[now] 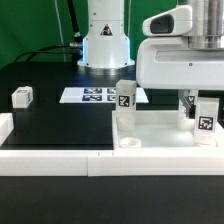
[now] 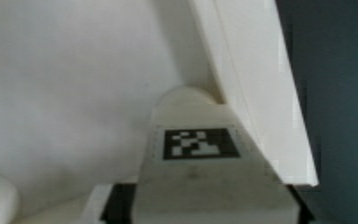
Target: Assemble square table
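slab: square tabletop (image 1: 160, 128) lies flat at the front of the black mat, at 3 o'clock in the exterior view, pressed against the white border wall (image 1: 60, 152).
sockets: one open round socket (image 1: 129, 144) at its near corner, 6 o'clock of the standing leg.
leg A: tagged leg (image 1: 125, 97) stands upright at the slab's far corner on the exterior view's left, looks seated.
leg B: tagged leg (image 1: 205, 115) upright on the slab at 3 o'clock, directly under my wrist; wrist view shows its tag (image 2: 199, 143) close up against white plastic.
claw: my gripper (image 1: 197, 103) sits right at leg B; wrist view shows the leg between the fingers, and I still grip it.
leg C: loose leg (image 1: 22, 97) on the mat at 9 o'clock, well apart from the slab.
marker board: (image 1: 95, 95) flat at 12 o'clock, by my base.
step: my read, seating leg B in its corner socket.
next: needs leg B square and fully seated, then a straight lift off, then fetch leg C for the open socket.
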